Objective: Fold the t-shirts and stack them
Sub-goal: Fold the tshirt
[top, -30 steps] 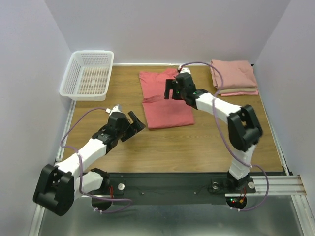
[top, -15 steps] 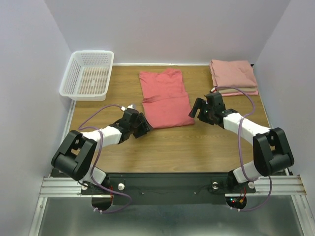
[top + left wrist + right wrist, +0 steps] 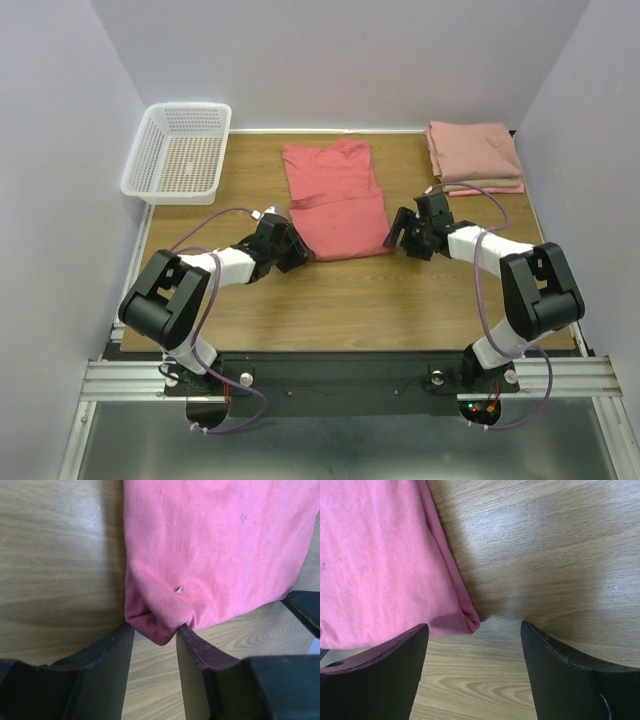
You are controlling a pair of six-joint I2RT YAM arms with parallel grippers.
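Fingers (image 3: 107, 670) low over wooden table (image 3: 400, 290).

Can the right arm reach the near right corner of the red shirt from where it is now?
Probably yes. The right gripper is open, and the corner of the red shirt lies flat on the table just ahead of the jaws, nearer the left one. Nothing stands between them.

The black two-finger left gripper (image 3: 154, 635) pinches the lower corner of the coral-red cotton t-shirt (image 3: 215, 555), centre frame, on the wooden table (image 3: 55, 565).
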